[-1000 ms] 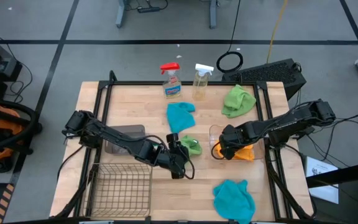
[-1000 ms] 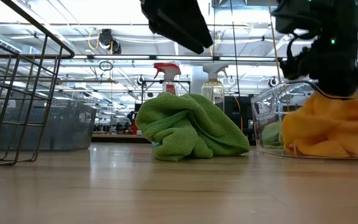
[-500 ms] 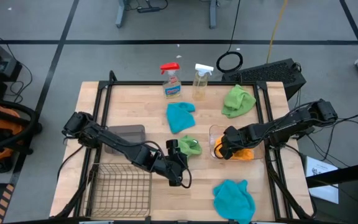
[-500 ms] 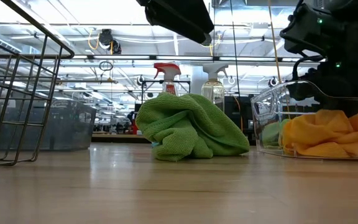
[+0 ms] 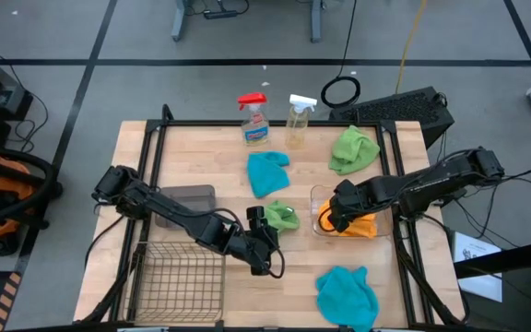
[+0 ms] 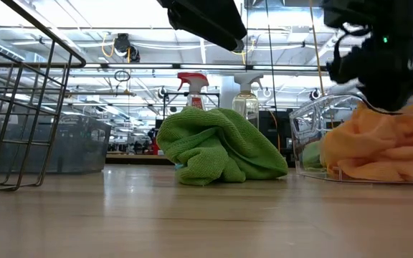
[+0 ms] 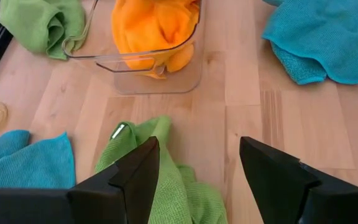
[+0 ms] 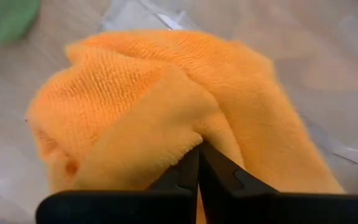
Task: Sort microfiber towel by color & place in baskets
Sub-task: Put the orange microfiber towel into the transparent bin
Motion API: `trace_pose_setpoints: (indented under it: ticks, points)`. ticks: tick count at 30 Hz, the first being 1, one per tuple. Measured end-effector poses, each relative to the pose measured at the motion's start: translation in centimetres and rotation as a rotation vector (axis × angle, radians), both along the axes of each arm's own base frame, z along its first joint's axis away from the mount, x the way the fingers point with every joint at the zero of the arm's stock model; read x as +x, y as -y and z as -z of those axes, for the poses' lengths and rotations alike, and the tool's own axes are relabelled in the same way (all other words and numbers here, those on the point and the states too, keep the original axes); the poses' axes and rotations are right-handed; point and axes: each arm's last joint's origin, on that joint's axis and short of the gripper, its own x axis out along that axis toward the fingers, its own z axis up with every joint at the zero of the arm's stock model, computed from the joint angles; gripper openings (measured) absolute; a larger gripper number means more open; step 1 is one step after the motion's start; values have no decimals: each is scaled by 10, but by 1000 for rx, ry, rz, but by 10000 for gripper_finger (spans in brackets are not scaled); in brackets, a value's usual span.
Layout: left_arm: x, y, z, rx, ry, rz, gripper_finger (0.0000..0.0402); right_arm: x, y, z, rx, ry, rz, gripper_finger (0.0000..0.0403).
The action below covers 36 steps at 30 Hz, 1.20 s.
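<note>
A bright green towel [image 5: 285,218] lies bunched on the table's middle. My left gripper [image 7: 199,149] hangs open just above its left side, touching nothing, one finger over the cloth [image 7: 166,186] and the other beside it. To the right stands a clear tub [image 6: 312,122] holding orange towel cloth [image 6: 386,143]. My right gripper [image 5: 337,210] is over the tub, pointing down, shut on the orange cloth. In the low view the left gripper [image 6: 203,21] stays clear above the green towel [image 6: 221,147]. My right gripper pinches a raised fold on top of the orange towel [image 8: 188,127] between its two shut fingertips, coming from above and pointing down. The cloth is drawn up into a peak under the fingers, and its lower part [image 6: 378,168] lies in the clear tub.
One teal towel [image 5: 267,172] lies behind the middle, and another teal towel [image 5: 347,293] sits at the near edge. A second green towel [image 5: 353,148] is far right. Two spray bottles [image 5: 254,120] stand at the far edge. Wire basket [image 5: 181,272] and grey tub [image 5: 184,198] sit at the left.
My right gripper, staying shut, has dipped down into the clear tub and come back up. The orange cloth sank lower in the tub and now stands drawn up in a peak under the fingers again.
</note>
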Motion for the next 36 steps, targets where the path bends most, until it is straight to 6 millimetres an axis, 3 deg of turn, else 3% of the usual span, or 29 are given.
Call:
trace_pose_setpoints:
  ticks: [9, 14, 19, 25, 33, 36]
  points:
    - [-1, 2, 0, 4, -5, 8, 228, -2, -27, -43, 30, 4, -11, 0]
    - [-2, 3, 1, 8, -9, 13, 228, -14, -53, -46, 85, -26, -16, 0]
    - [-2, 3, 1, 8, -9, 13, 228, -25, -68, -44, 35, -48, 4, 0]
    - [-1, 3, 0, 5, 0, 14, 228, -28, -62, -23, -81, -68, 41, 0]
    - [-1, 3, 0, 5, 0, 13, 228, -26, -36, 30, -75, -79, 52, 0]
    - [-1, 3, 0, 4, 0, 13, 228, -27, -28, 37, -83, -97, 91, 1]
